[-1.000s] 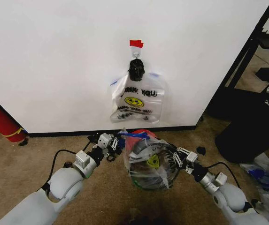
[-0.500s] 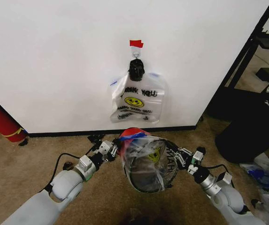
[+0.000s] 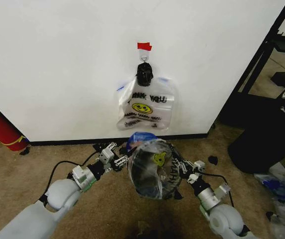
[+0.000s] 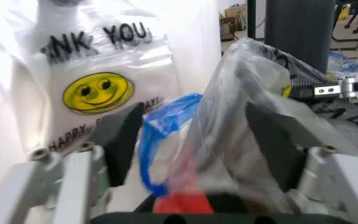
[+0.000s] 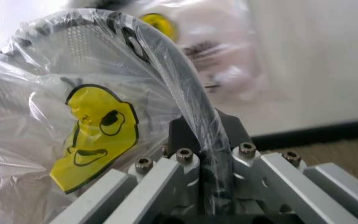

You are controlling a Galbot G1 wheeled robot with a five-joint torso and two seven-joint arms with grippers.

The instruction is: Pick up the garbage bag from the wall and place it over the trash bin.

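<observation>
Tilting toward the robot, bagged trash bin (image 3: 152, 172) gripped by right end effector (image 3: 181, 168).

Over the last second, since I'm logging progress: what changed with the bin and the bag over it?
The trash bin, wrapped in the garbage bag, tipped up so its mouth faces the camera. The right gripper stayed clamped on the rim and drew in toward the robot; the left gripper opened at the bag's blue edge. The THANK YOU bag still hangs on the wall.

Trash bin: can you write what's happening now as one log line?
right gripper: shut on trash bin rim | left gripper: fingers open beside garbage bag | bag covers bin | spare bag on wall
</observation>
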